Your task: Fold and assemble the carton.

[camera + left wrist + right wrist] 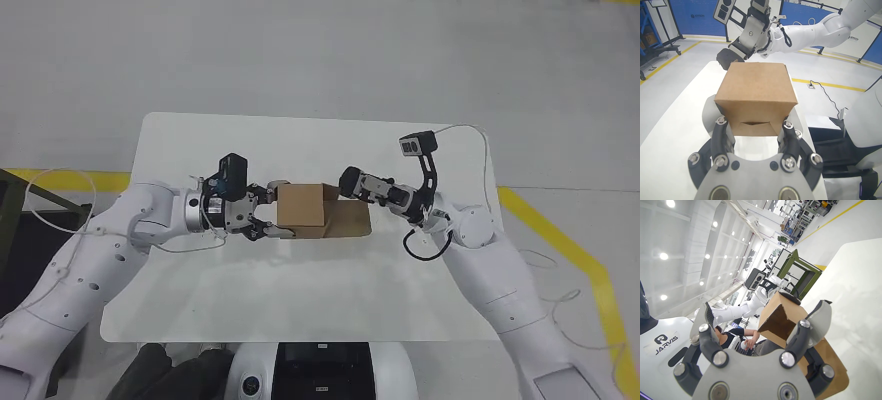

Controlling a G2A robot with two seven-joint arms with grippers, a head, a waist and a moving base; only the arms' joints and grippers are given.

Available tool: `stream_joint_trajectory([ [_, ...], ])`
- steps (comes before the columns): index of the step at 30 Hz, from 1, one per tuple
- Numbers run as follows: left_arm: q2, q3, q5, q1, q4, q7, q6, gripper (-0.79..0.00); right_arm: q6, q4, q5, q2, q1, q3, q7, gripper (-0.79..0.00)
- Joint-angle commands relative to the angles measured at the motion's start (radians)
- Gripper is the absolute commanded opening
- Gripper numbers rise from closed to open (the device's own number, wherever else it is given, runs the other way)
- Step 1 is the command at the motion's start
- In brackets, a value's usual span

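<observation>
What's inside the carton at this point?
Through its open end, the carton shows only bare brown inner walls and a dark, empty-looking cavity. The far end is in shadow, so anything small there would be hidden.

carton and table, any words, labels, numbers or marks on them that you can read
carton: no text; every face on show is plain brown cardboard.
flap lying flat on the table beside it: plain as well, no text.
table: plain white top, no text or marks.
The carton's underside is hidden, so nothing can be said of it.
</observation>
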Motion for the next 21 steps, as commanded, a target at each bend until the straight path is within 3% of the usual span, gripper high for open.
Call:
stream_joint_trajectory([
  [1,0.000,-0.001,-0.003,-0.002,0.004,0.000,0.000,-0.419,-0.002,0.000,-0.001,-0.001,-0.001,-0.007,0.010,0.000],
  [21,-0.005,-0.008,-0.002,-0.007,0.009,0.004,0.000,-0.419,0.006,-0.005,0.025,-0.029,0.016,-0.094,0.048,0.000],
])
